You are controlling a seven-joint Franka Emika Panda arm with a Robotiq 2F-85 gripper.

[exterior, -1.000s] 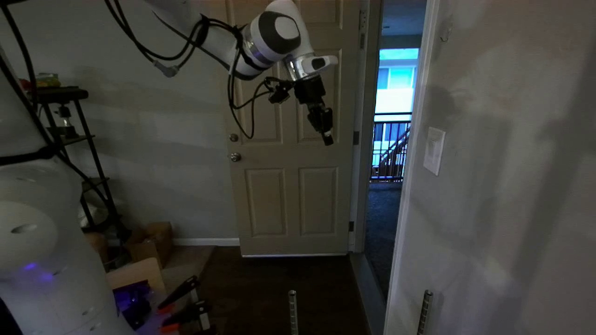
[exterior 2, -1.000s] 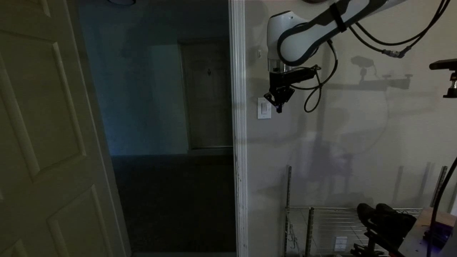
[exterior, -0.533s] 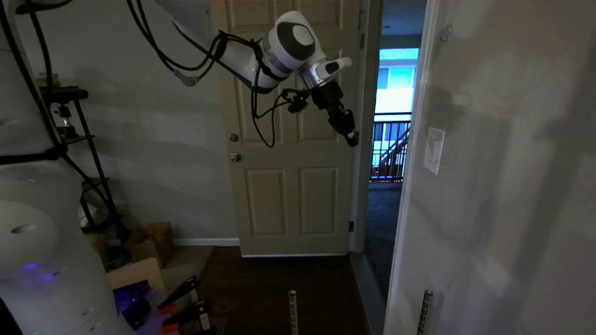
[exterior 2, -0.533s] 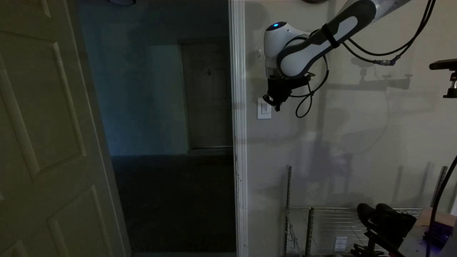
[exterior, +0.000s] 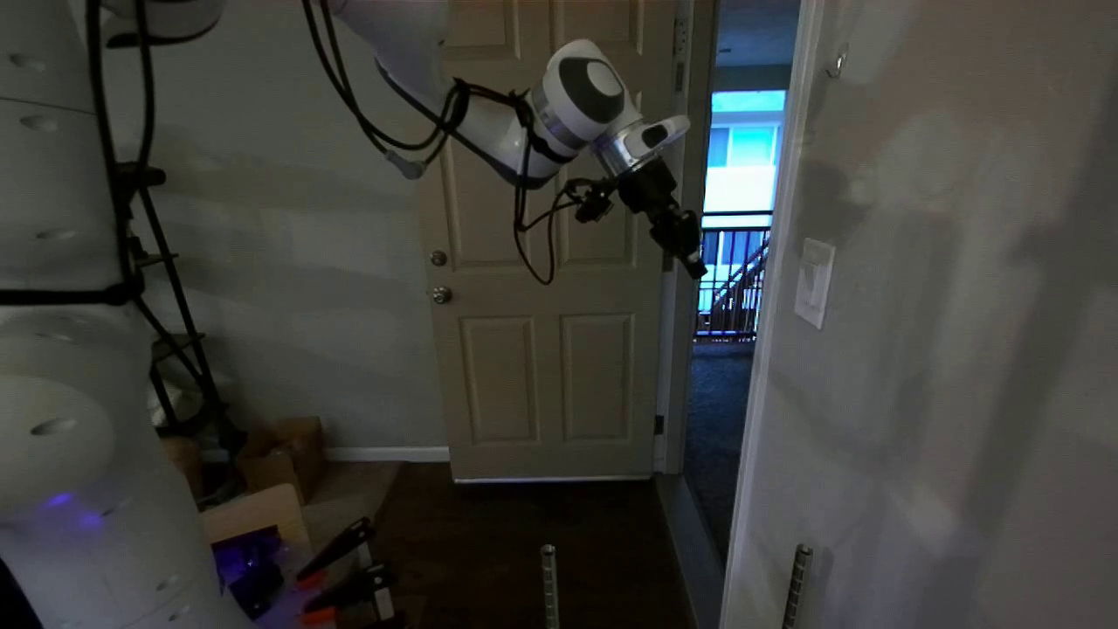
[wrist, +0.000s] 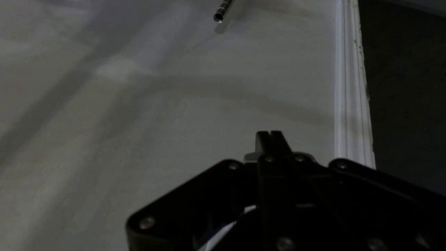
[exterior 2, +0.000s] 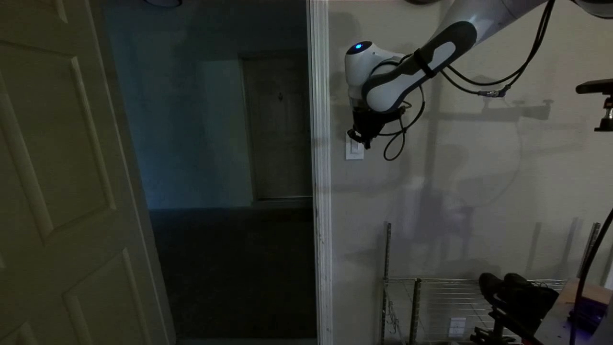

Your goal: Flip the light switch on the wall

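Note:
The light switch [exterior: 814,284] is a white upright plate on the pale grey wall [exterior: 943,419], beside the door trim. In an exterior view the gripper covers the upper left of the light switch [exterior 2: 355,152]; its lower part shows. My gripper [exterior: 698,272] is at about the switch's height, tilted down toward the wall, with a gap between them. It also shows in an exterior view [exterior 2: 360,140]. In the wrist view the gripper [wrist: 270,132] has its fingertips together with nothing between them, over the wall [wrist: 195,118]. White slivers show through its linkage there; I cannot tell whether they are the switch.
White door trim [exterior 2: 320,191] edges an open doorway beside the switch. A cream panelled door [exterior: 546,288] stands behind the arm. Below the switch, a wire shelf [exterior 2: 445,297] with upright metal posts [exterior: 797,585] stands against the wall. A small hook [exterior: 837,63] is above the switch.
The arm has moved toward the wall, and the gripper is nearer the light switch and tilted more toward it. The gripper stays shut, and the switch looks unchanged.

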